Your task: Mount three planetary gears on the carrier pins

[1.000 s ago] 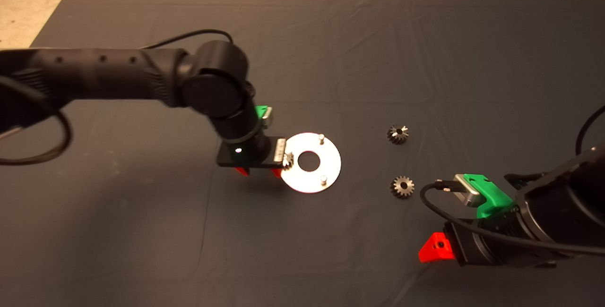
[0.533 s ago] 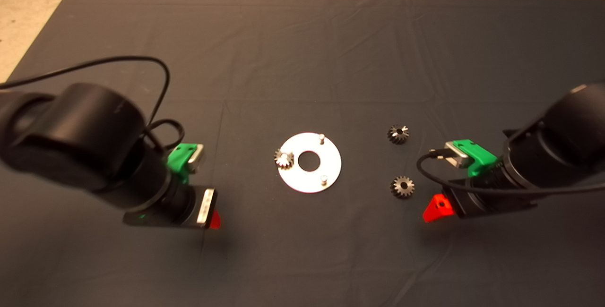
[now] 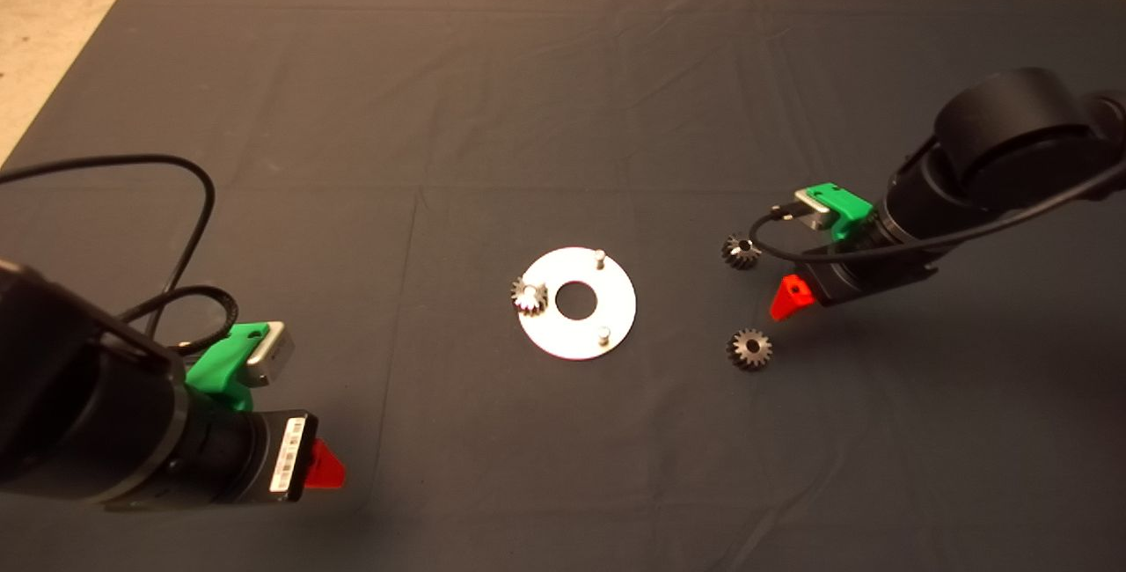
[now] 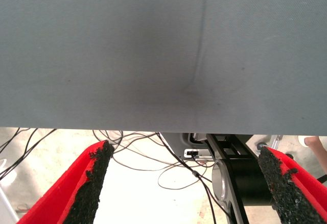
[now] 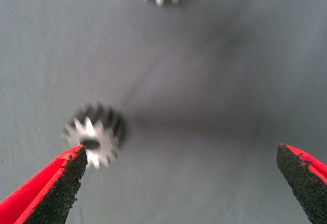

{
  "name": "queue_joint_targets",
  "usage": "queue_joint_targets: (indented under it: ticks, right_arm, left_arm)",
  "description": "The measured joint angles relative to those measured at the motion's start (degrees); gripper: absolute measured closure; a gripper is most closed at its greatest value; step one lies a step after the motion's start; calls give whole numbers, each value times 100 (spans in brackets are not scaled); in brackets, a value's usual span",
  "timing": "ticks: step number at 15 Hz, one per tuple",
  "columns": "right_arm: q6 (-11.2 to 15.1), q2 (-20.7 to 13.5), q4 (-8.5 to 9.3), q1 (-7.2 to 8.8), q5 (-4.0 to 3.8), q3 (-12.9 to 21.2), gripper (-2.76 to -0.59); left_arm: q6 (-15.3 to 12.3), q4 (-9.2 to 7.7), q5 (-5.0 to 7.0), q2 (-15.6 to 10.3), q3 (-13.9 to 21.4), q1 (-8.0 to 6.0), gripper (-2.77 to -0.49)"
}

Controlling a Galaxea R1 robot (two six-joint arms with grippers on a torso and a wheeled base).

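Left claw (image 3: 324,465) parked at worktop's near left edge, fingers wide, nothing held.

Carrier disc (image 3: 616,319) mid-mat: one gear (image 3: 530,297) seated on pin, two pins (image 3: 599,257) bare.

Step in hand: fetch second gear.

Near gear just beside right claw (image 5: 179,183), off-centre by one finger; far gear ahead. Right claw spread wide, empty.

Next, by my reckoning: centre over near gear, descend, pinch. Path clear; own cable (image 3: 765,242) droops near gear.

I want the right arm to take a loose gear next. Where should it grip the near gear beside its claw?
Grip the near gear across its toothed rim, coming straight down. It lies flat on the mat, hole up, so only its sides offer hold. The right claw is open but off-centre, so centre it first.
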Motion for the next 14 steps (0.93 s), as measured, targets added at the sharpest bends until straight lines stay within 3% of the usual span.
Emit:
queue_joint_targets:
  ticks: [8, 11, 14]
  right_arm:
    - [-612, 567, -495, -1, 17, -1008, -275]
    - [-670, 661, -577, -16, 0, -1246, -275]
    - [-692, 804, -623, -129, 9, -1471, -275]
  left_arm:
    - [-17, -12, -2, -94, 37, -1, -204]
    - [-17, -12, -5, -94, 47, -1, -204]
    - [-20, -12, -4, -91, 47, -1, -204]
